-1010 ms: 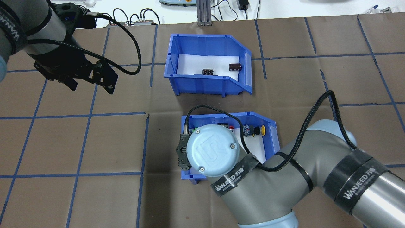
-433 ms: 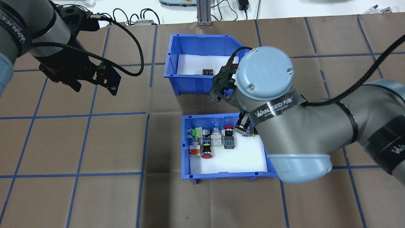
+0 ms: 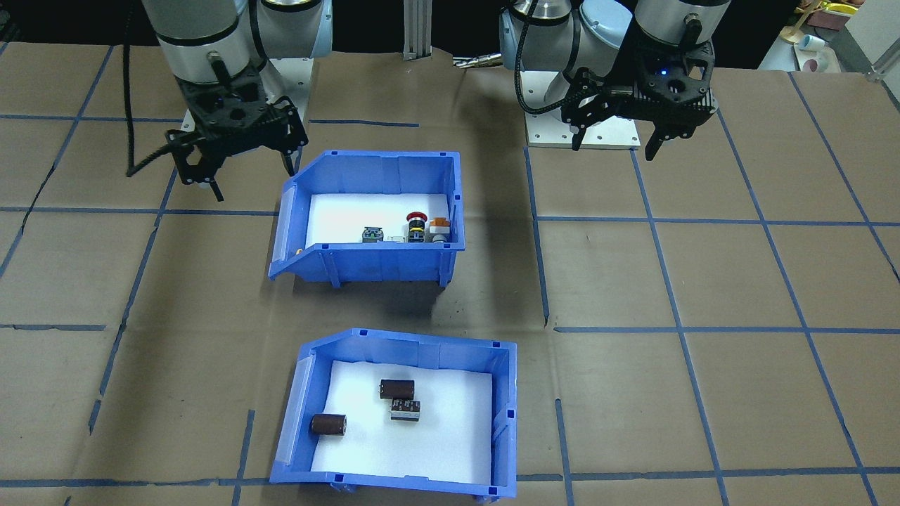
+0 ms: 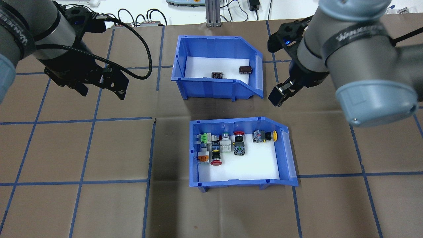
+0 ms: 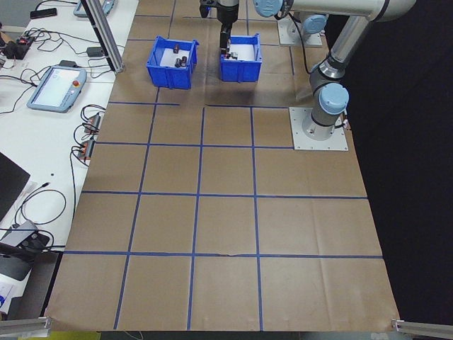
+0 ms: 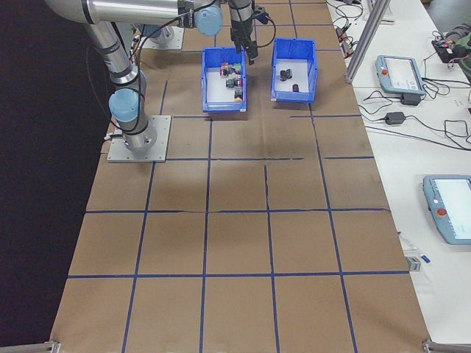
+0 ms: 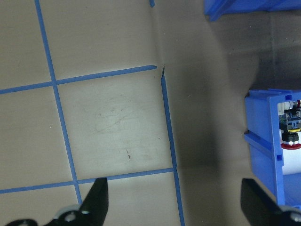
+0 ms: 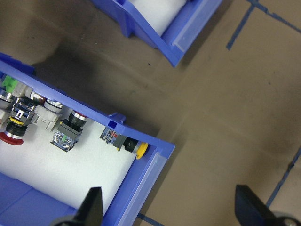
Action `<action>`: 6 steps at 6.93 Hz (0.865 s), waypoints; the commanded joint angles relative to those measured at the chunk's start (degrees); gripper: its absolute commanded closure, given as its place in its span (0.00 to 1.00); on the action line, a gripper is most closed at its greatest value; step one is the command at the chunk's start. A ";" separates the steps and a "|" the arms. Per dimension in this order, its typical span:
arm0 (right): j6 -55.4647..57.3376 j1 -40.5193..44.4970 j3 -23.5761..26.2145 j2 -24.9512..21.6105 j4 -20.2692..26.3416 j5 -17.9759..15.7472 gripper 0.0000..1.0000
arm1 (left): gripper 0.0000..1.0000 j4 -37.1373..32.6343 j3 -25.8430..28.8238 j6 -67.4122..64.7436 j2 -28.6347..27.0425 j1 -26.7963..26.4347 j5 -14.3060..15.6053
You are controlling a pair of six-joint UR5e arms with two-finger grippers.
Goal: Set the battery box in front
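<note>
The battery box (image 4: 211, 88), a blue bin with white foam, stands at the far side of the table with dark cylinders (image 3: 397, 388) lying in it. It also shows in the front view (image 3: 411, 342). The blue switch box (image 4: 231, 181) with coloured push buttons (image 4: 216, 161) sits nearer the robot. My right gripper (image 4: 283, 91) hangs open and empty above the table, to the right of the battery box's sloped front; its wrist view looks down on the switch box corner (image 8: 155, 155). My left gripper (image 4: 100, 91) hovers open and empty over bare table, well left of both boxes.
Brown paper with a blue tape grid (image 4: 89, 119) covers the table. Cables and small devices (image 4: 145, 23) and an aluminium post (image 4: 211, 13) line the far edge. A side table holds teach pendants (image 6: 401, 73).
My right arm has swung away from above the switch box, past the battery box, to the far right. The switch box's contents are uncovered. The left gripper has barely shifted.
</note>
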 commanded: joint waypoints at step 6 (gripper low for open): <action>28.70 -3.51 -5.68 2.33 7.08 -1.66 0.00 | 0.01 -0.52 -0.03 -0.90 -0.57 0.09 0.32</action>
